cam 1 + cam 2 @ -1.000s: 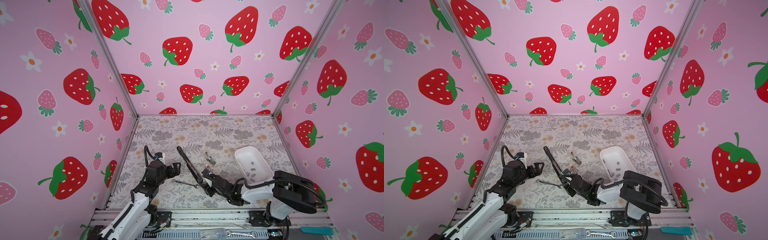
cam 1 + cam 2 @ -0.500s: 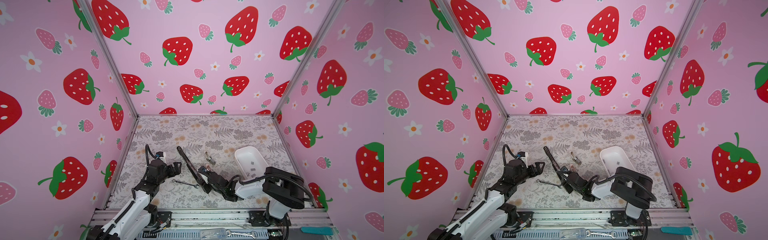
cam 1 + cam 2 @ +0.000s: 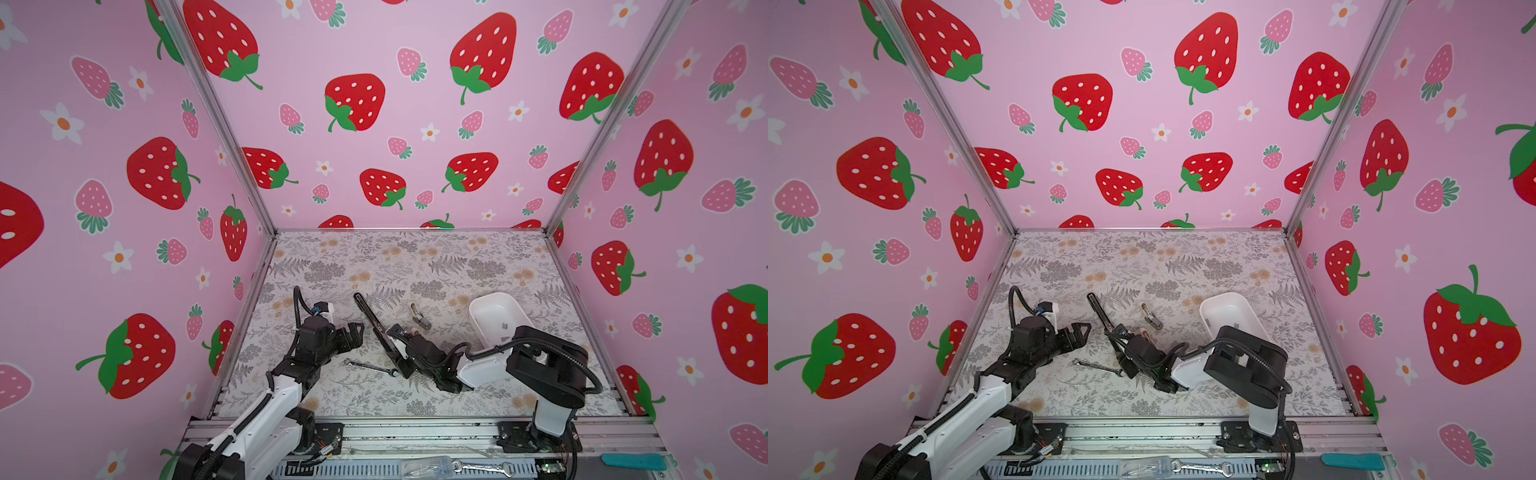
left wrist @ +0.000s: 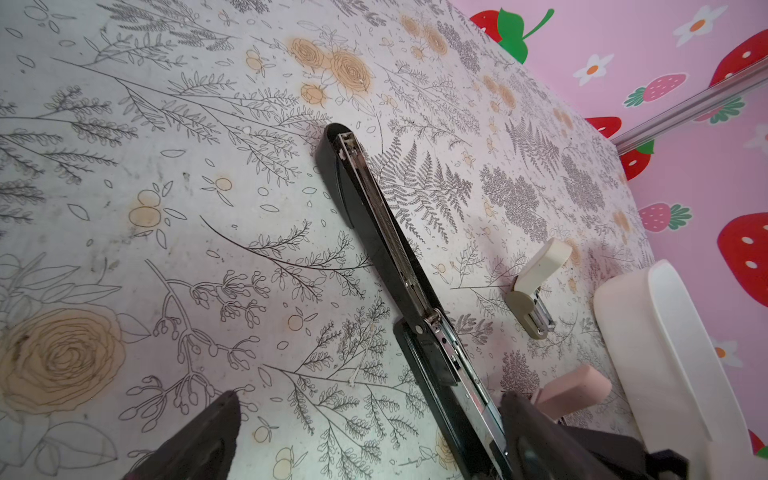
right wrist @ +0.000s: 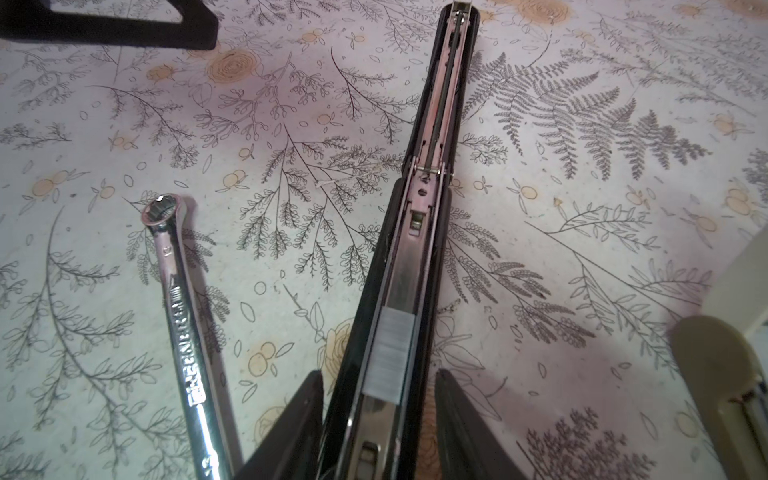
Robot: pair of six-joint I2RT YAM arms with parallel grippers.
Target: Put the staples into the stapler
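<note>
The right fingers (image 5: 313, 395), matte black wedges, stand apart astride the stapler (image 5: 365, 324), with a sliver of floral desk (image 5: 104, 124) showing on each side. Between them a ribbed grey block of staples (image 5: 392, 345) sits in the stapler's polished silver channel. Its glossy black lid lies open, stretching away beyond the fingertips. Just beside these fingers lies a chrome wrench (image 5: 178, 299) with a ring end. The left fingers (image 3: 355, 328) gape wide and empty, and the stapler's hinge is just beside them.
</note>
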